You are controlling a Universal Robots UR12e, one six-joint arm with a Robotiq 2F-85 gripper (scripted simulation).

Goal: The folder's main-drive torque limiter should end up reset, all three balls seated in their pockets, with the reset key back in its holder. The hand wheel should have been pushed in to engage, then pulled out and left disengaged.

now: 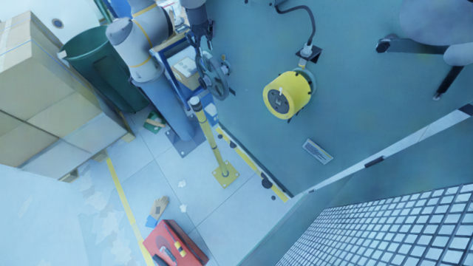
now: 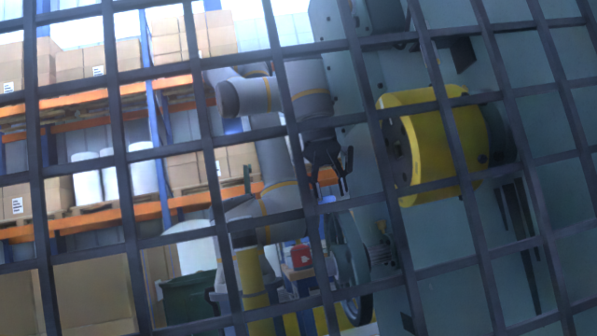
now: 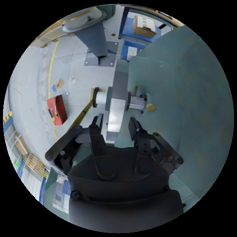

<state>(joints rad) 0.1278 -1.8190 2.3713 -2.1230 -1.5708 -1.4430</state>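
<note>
On the teal machine wall sits the yellow torque limiter drum (image 1: 286,94) (image 2: 431,142), its dark face with a square socket turned outward. To its left the dark hand wheel (image 1: 211,75) (image 2: 347,261) (image 3: 116,108) stands on a ribbed shaft. A small bracket (image 1: 308,51) above the drum holds a cabled part; I cannot tell whether the reset key is there. My gripper (image 1: 199,41) (image 2: 329,186) (image 3: 114,123) hangs just above the wheel's top rim, with the rim between its fingers in the wrist camera. The gripper is open and holds nothing.
Stacked cardboard boxes (image 1: 44,96) fill the left side, with a green bin (image 1: 99,66) behind them. A yellow bollard (image 1: 210,140) stands below the wheel. A red toolbox (image 1: 173,247) and a glove (image 1: 159,207) lie on the floor. A mesh guard (image 1: 388,232) is at lower right.
</note>
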